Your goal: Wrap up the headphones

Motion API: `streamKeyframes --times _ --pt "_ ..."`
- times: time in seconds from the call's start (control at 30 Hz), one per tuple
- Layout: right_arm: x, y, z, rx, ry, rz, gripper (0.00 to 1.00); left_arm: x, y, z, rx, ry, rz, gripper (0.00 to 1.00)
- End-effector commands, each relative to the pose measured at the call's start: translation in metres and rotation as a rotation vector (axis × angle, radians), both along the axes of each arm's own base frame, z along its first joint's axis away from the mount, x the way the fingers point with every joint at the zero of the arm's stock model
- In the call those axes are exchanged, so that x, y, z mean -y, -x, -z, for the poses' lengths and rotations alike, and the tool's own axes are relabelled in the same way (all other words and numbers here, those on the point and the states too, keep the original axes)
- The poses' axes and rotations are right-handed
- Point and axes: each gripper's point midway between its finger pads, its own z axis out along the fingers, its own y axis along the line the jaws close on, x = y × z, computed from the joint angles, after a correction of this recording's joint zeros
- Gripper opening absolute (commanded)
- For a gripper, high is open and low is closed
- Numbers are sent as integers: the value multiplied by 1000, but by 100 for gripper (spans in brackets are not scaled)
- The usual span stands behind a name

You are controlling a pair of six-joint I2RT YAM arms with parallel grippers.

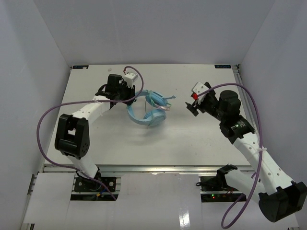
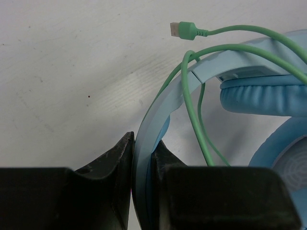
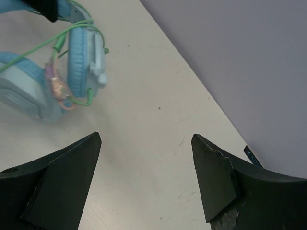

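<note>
The light blue headphones (image 1: pixel 149 110) are held up above mid-table, their thin green cable (image 2: pixel 194 115) looped over the headband and ear cups. Its green plug (image 2: pixel 183 30) hangs free in the air. My left gripper (image 2: pixel 144 158) is shut on the headband (image 2: pixel 165 103), one black finger on each side of the band. In the top view the left gripper (image 1: pixel 128 96) sits at the headphones' left side. My right gripper (image 1: pixel 192 106) hangs open to the right of them, apart from them. In the right wrist view the right gripper (image 3: pixel 146 143) holds nothing, and the ear cups (image 3: pixel 79 50) lie beyond it at upper left.
The white table (image 1: pixel 192 143) is boxed in by pale walls on three sides. Thick purple robot cables (image 1: pixel 43 129) loop beside each arm. A small pink piece (image 3: pixel 56 86) sits on the cable between the ear cups.
</note>
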Motion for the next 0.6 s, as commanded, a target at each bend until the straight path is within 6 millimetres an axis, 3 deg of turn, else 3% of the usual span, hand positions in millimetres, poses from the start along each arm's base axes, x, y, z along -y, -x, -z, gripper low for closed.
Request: streamKeyframes --times 0.0,0.23,0.5,0.57 --pt "0 21 10 -74 -38 -25 83 7 -41 -31 131 74 -61 0" --pt "4 34 28 -123 -32 -28 83 0 -61 13 98 44 -147 0" --pt "6 39 38 -145 -30 -24 83 -14 -61 52 70 -6 -215 0" --pt "6 38 38 -146 -30 -23 83 -17 -61 56 67 -15 -228 5"
